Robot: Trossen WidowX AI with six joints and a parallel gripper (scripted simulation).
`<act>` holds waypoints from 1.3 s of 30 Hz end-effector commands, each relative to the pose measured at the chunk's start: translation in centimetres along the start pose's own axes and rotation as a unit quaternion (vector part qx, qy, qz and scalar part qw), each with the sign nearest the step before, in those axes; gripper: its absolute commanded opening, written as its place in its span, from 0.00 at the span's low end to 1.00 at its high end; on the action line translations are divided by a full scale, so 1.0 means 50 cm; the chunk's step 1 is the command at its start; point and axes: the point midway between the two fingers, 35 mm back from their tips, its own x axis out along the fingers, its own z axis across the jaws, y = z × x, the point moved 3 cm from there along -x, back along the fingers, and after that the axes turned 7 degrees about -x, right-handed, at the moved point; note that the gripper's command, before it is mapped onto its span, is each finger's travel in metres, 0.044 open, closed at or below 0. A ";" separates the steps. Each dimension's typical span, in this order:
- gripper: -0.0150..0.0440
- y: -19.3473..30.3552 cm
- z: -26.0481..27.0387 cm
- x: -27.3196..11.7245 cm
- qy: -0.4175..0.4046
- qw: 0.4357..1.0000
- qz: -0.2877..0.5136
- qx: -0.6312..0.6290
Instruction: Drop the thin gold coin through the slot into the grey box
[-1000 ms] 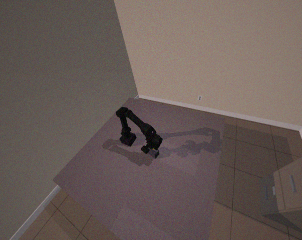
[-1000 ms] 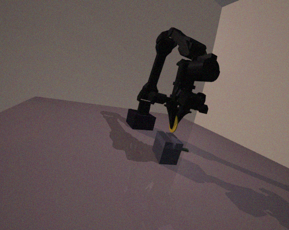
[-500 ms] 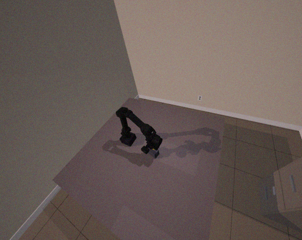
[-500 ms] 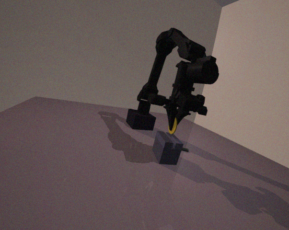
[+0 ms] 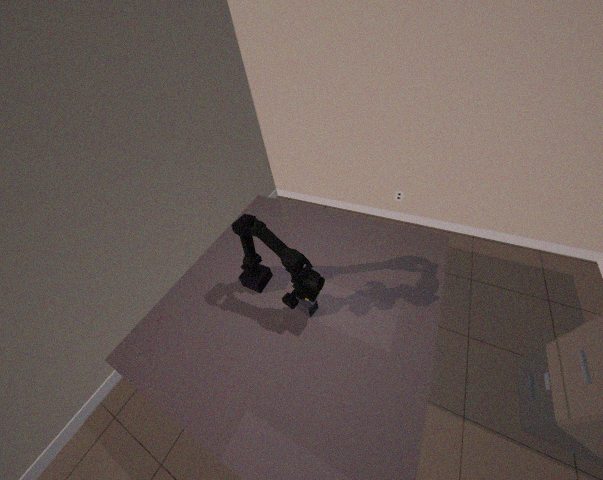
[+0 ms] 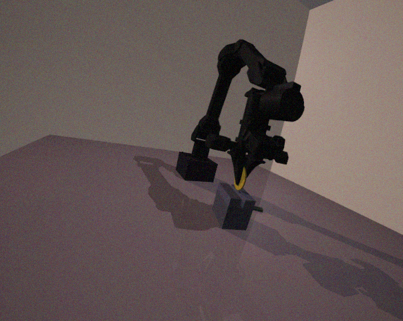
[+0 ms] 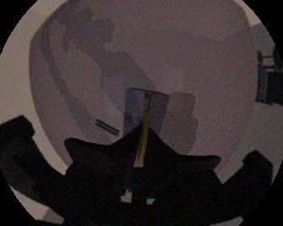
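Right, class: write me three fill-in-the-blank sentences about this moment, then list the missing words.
1. The hand is shut on a gold ____.
2. The coin hangs just above the ____ of the grey box.
3. Seen from the wrist, the coin shows only its thin ____.

Missing words: coin; lid; edge

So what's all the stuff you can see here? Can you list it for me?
coin: one, gold, on edge between the fingers, its lower rim at the box lid
box: one, grey, on the mat under the gripper
holder: one, dark green, mostly hidden behind the box
mat: one, purple-grey, under the arm
cabinet: one, beige, on the tiled floor at the right edge
arm: one, black, bent over the box
gripper: one, black, shut on the coin
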 end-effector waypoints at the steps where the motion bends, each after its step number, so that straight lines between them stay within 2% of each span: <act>1: 0.25 0.004 0.000 0.007 0.000 1.000 0.003 0.002; 5: 0.25 0.005 0.000 0.010 0.000 1.000 0.003 0.002; 11: 0.52 0.001 0.000 0.004 0.000 1.000 0.000 0.000; 20: 0.53 0.001 0.000 0.004 0.000 1.000 0.000 0.000; 28: 0.88 0.001 0.000 -0.036 0.000 1.000 0.000 0.000; 31: 1.00 0.007 0.000 -0.099 0.000 1.000 0.003 0.001; 39: 1.00 0.010 0.000 -0.119 0.000 1.000 0.004 0.001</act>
